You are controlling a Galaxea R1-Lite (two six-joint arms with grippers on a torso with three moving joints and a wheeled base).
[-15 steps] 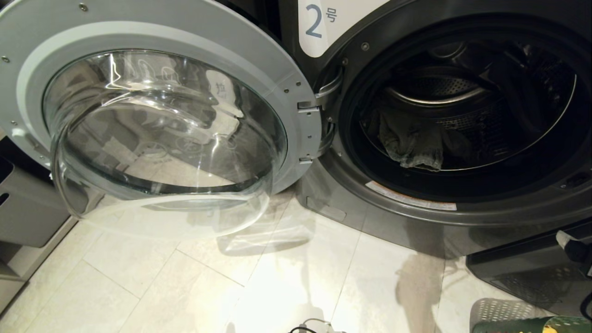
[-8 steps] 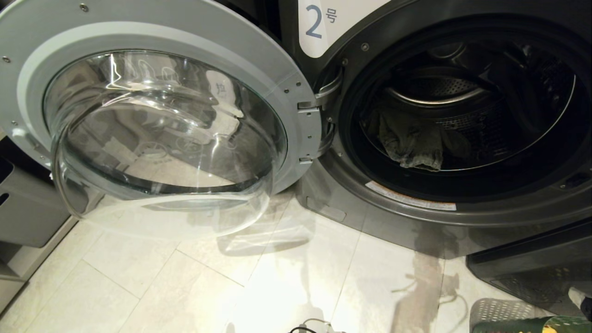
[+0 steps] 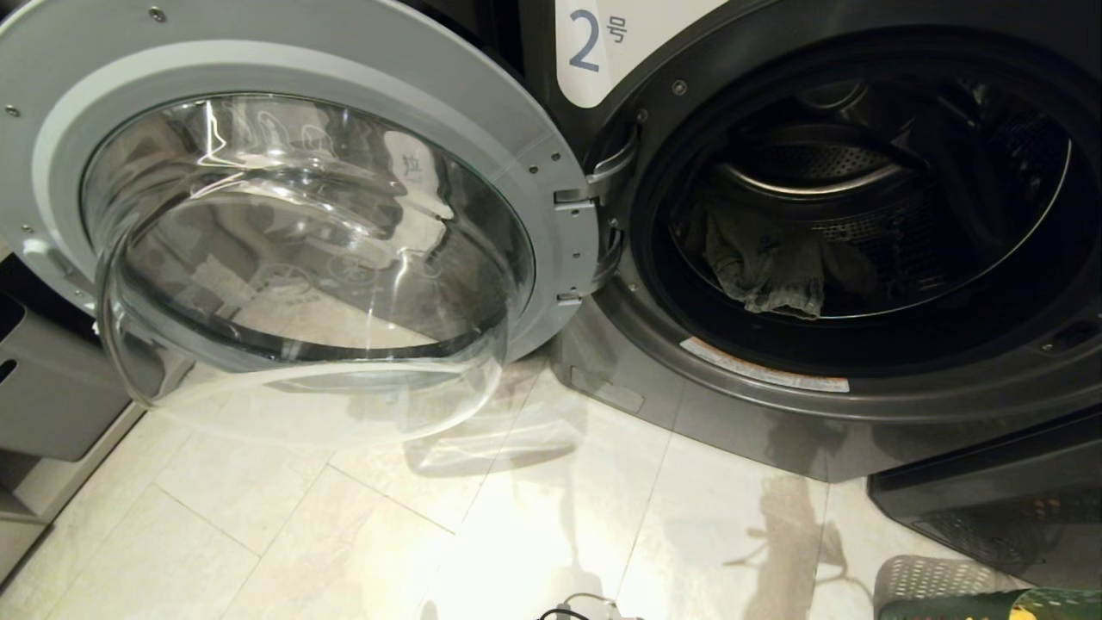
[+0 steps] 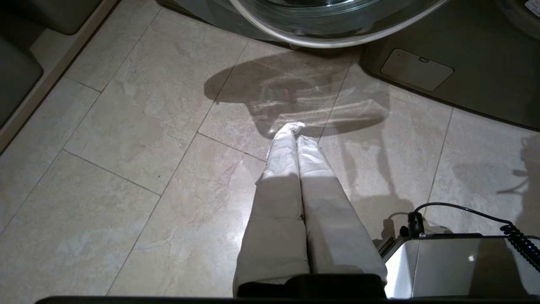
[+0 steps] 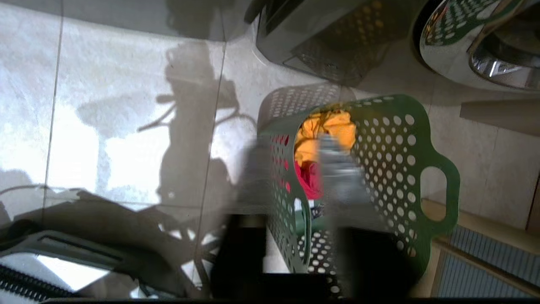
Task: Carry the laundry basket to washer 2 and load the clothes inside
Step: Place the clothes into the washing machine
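Observation:
Washer 2 (image 3: 594, 43) stands with its round glass door (image 3: 284, 215) swung wide to the left. A grey garment (image 3: 762, 267) lies in the drum. The green laundry basket (image 5: 392, 139) sits on the floor at the lower right, with only a corner (image 3: 990, 604) in the head view. It holds a yellow-orange cloth (image 5: 325, 126) and a red cloth (image 5: 310, 177). My right gripper (image 5: 293, 145) hovers blurred over the basket's near wall, fingers apart, nothing in them. My left gripper (image 4: 295, 128) is parked low over the floor tiles, its white-wrapped fingers pressed together.
The open door juts out over the floor at the left. A grey cabinet (image 3: 43, 387) stands at the far left. A dark low panel (image 3: 990, 508) lies under the washer's right side. My base (image 4: 455, 266) with a coiled cable is close by.
My right gripper moved along the head view's right edge and is now out of that view. The washer, the door and the left arm have not moved.

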